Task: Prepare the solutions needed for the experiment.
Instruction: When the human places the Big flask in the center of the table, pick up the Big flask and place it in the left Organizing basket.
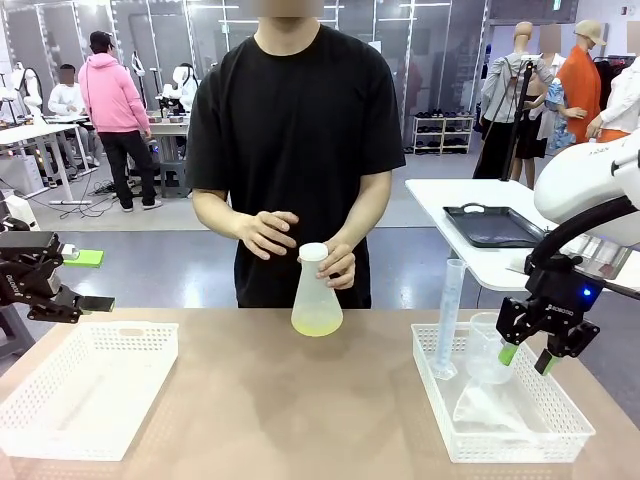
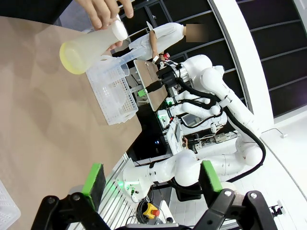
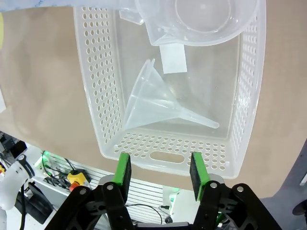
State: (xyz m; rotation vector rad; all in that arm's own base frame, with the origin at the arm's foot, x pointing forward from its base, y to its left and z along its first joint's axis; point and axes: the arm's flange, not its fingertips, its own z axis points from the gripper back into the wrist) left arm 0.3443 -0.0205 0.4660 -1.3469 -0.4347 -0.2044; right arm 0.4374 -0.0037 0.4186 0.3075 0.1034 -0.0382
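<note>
Nearest me, a white basket (image 1: pixel 60 440) sits just below and to the right of the left gripper (image 1: pixel 100 280), whose fingers are spread wide and empty. Well to its right, a person's hand (image 1: pixel 338 265) holds a capped flask (image 1: pixel 316 290). The solutions (image 1: pixel 317 323) form a yellowish layer at the flask's bottom. Farther right, the right gripper (image 1: pixel 528 358) hangs with its fingers parted, pinching nothing, over a second basket (image 1: pixel 520 447) that holds a funnel (image 3: pixel 158 103).

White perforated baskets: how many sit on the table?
2. The left basket sits at the robot's left table end; the right basket at its right, holding a cylinder, beaker and funnel.
</note>
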